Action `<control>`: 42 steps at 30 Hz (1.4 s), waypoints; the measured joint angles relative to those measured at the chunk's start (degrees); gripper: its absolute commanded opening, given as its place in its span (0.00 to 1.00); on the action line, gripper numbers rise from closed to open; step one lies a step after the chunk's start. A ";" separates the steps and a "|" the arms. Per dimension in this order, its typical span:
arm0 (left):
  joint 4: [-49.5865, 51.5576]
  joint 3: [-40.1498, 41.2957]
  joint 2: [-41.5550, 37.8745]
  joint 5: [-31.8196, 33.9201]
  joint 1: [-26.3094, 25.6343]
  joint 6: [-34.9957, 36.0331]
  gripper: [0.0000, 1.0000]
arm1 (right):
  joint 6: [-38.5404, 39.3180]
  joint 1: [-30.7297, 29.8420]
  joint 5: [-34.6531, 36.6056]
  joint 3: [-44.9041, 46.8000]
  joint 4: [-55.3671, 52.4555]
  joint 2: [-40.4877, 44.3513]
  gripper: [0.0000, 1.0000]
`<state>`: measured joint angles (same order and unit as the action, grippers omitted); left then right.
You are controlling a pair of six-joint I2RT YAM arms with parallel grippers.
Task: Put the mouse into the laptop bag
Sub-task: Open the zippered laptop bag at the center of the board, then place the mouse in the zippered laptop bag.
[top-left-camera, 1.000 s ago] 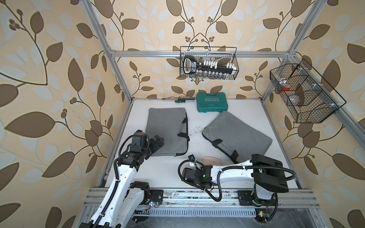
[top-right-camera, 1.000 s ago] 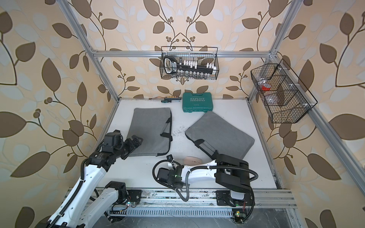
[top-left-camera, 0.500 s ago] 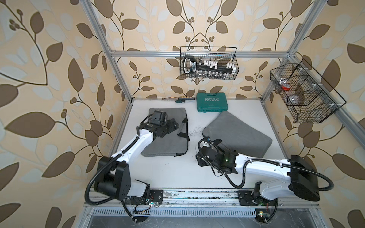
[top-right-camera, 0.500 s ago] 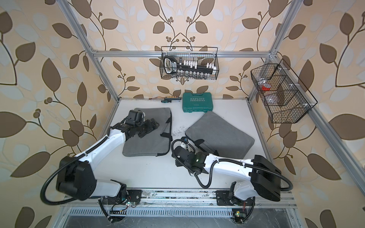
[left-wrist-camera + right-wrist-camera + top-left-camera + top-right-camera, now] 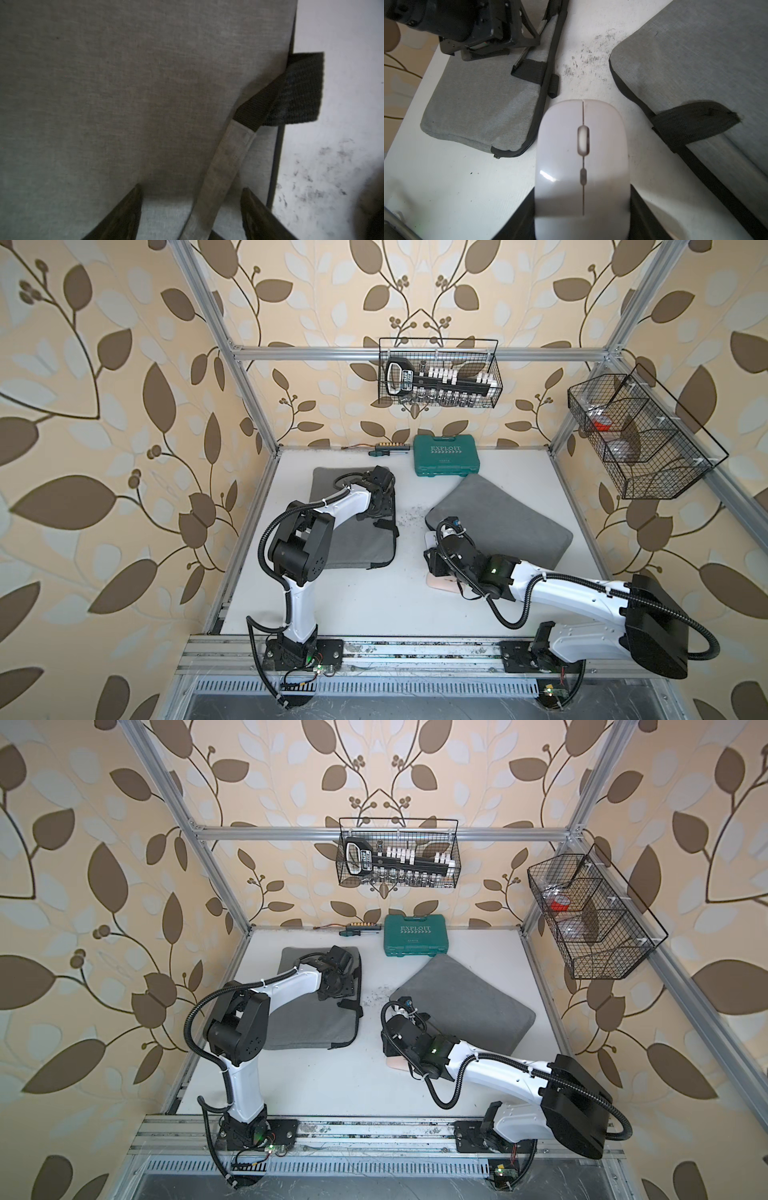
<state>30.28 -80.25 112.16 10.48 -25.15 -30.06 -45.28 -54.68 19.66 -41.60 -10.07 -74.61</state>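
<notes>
The white mouse (image 5: 582,158) sits between the fingers of my right gripper (image 5: 582,207), which is shut on its sides low over the white table (image 5: 374,601). From above only a pale edge of the mouse (image 5: 439,584) shows under that gripper (image 5: 437,572). A flat grey laptop bag (image 5: 353,539) lies at the left, zipper edge toward the middle. My left gripper (image 5: 192,199) hovers over it, jaws open astride its grey handle strap (image 5: 224,162) without touching it. In both top views the left gripper (image 5: 334,986) is over the bag's far right part.
A second, padded grey bag (image 5: 503,518) lies right of the mouse, its black strap (image 5: 695,122) close by. A green tool case (image 5: 446,461) and a bit holder (image 5: 388,448) stand at the back. Wire baskets hang on the back wall (image 5: 438,379) and right wall (image 5: 636,439).
The left arm has reached from the front left corner out over the left bag, and its jaws have narrowed around the strap. The right arm has shifted and now holds the mouse mid-table.
</notes>
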 measured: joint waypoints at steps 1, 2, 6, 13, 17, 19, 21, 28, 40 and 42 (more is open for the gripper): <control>0.24 -0.55 0.42 0.70 -0.22 0.26 0.63 | 0.09 0.00 -0.31 0.26 0.26 0.09 0.46; 0.44 -1.20 1.03 1.16 -0.44 0.57 0.60 | 0.13 0.00 -0.59 0.50 0.68 0.13 0.46; 1.27 -3.82 3.82 3.28 -1.16 0.98 0.27 | 0.11 0.00 -1.57 2.08 1.90 1.07 0.47; 1.53 -4.20 4.28 3.76 -1.14 0.90 0.00 | 0.15 0.13 -3.37 4.15 3.87 2.32 0.49; 2.86 -2.25 0.83 2.82 -1.14 0.00 0.00 | 0.37 1.90 -5.84 4.57 6.62 1.84 0.48; 3.54 0.00 -3.43 1.84 -1.14 -0.48 0.00 | 0.44 3.93 -7.63 4.35 8.68 0.15 0.48; 3.67 2.43 -9.46 0.90 -1.14 -1.11 0.00 | 0.48 6.05 -9.31 3.45 10.19 -2.95 0.48; 3.04 11.10 -28.94 -3.72 -1.14 -3.56 0.00 | 0.72 9.75 -12.20 -9.05 11.39 -18.32 0.46; 2.36 16.17 -35.41 -11.63 -1.14 -6.49 0.00 | -1.40 13.49 -18.69 -30.34 12.61 -39.95 0.43; 2.08 16.17 -35.41 -12.94 -1.16 -6.95 0.00 | -1.99 14.14 -19.98 -32.04 12.48 -42.45 0.43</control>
<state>32.36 -64.07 76.75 -2.46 -26.30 -37.01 -47.27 -40.53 -0.32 -73.65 2.42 -117.05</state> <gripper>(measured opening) 0.058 0.547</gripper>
